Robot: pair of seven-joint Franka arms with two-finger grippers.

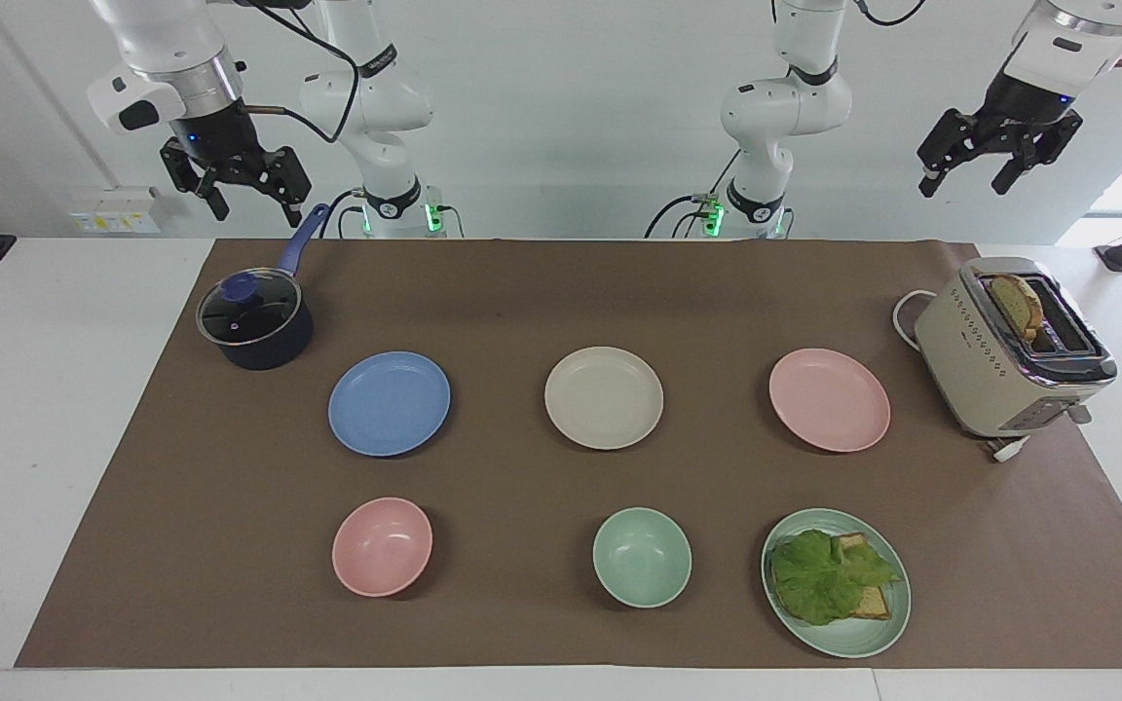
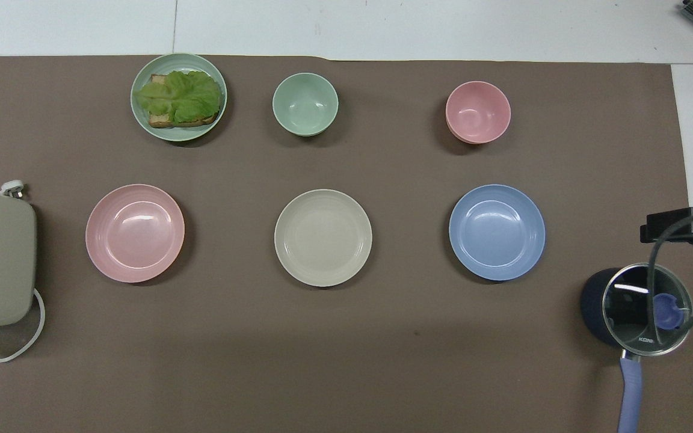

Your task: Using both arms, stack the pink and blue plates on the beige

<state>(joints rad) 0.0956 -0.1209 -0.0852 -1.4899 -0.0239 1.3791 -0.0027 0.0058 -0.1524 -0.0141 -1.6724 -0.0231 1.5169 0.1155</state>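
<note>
Three equal plates lie in a row on the brown mat. The beige plate (image 1: 604, 397) (image 2: 323, 237) is in the middle. The blue plate (image 1: 389, 403) (image 2: 497, 231) lies toward the right arm's end and the pink plate (image 1: 829, 399) (image 2: 135, 233) toward the left arm's end. All three are empty and apart from each other. My right gripper (image 1: 257, 212) hangs open, high over the pot's end of the table. My left gripper (image 1: 967, 183) hangs open, high over the toaster's end. Neither holds anything.
A dark pot with a glass lid (image 1: 254, 326) stands beside the blue plate, nearer the robots. A cream toaster (image 1: 1014, 346) with bread stands beside the pink plate. Farther out are a pink bowl (image 1: 382, 546), a green bowl (image 1: 641, 557) and a green plate (image 1: 897, 613) with lettuce and toast.
</note>
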